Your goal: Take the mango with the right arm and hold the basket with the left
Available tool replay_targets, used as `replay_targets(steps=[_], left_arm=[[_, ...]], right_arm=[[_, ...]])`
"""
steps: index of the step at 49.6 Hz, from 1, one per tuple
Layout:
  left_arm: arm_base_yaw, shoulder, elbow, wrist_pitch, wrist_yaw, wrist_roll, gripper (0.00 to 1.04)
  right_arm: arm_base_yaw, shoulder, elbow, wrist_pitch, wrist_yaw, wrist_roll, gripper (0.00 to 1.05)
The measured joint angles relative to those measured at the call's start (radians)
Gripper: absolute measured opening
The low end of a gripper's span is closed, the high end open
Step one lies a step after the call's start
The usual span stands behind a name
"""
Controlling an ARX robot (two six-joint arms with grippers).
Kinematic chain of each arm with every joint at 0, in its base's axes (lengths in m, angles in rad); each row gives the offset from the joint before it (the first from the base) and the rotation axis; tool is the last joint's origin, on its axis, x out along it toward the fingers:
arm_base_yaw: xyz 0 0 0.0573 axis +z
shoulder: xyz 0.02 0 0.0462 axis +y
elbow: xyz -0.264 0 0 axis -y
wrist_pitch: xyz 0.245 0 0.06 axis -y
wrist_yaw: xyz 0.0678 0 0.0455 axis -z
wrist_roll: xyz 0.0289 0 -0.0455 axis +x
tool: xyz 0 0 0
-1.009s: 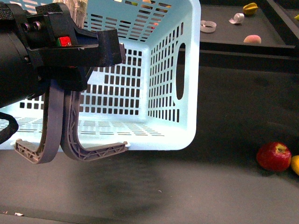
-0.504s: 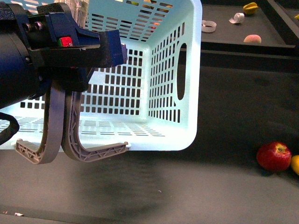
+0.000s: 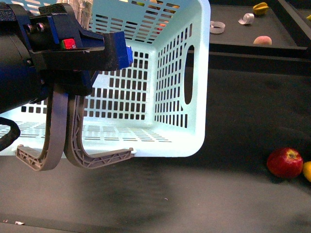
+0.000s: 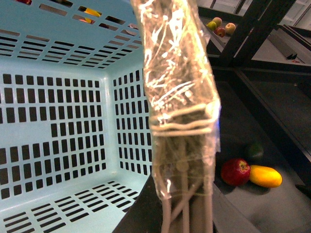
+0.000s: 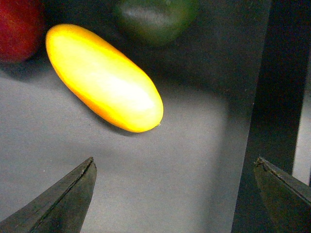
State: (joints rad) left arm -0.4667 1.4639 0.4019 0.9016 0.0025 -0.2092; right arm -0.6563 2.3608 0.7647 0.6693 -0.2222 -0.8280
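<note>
The mango lies on the table ahead of the right pincer, whose fingers stand wide apart, empty and touching nothing. An apple sits just beside the mango, with a green fruit near. The front view catches only the mango's edge at its right border and misses the green fruit; the left wrist view shows all three. The left pincer hides part of the basket, its own fingers hanging down; apart or together, I cannot tell.
</note>
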Motion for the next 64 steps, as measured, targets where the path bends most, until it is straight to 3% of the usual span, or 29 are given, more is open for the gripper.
replay_targets(steps=[25, 64], left_arm=[[0.000, 0.000, 0.000, 0.000, 0.001, 0.000, 0.06], [0.000, 0.000, 0.000, 0.000, 0.001, 0.000, 0.06]], right_arm=[[0.064, 0.216, 0.172, -0.002, 0.072, 0.002, 0.96], [0.212, 0.343, 0.316, -0.024, 0.103, 0.101, 0.96]])
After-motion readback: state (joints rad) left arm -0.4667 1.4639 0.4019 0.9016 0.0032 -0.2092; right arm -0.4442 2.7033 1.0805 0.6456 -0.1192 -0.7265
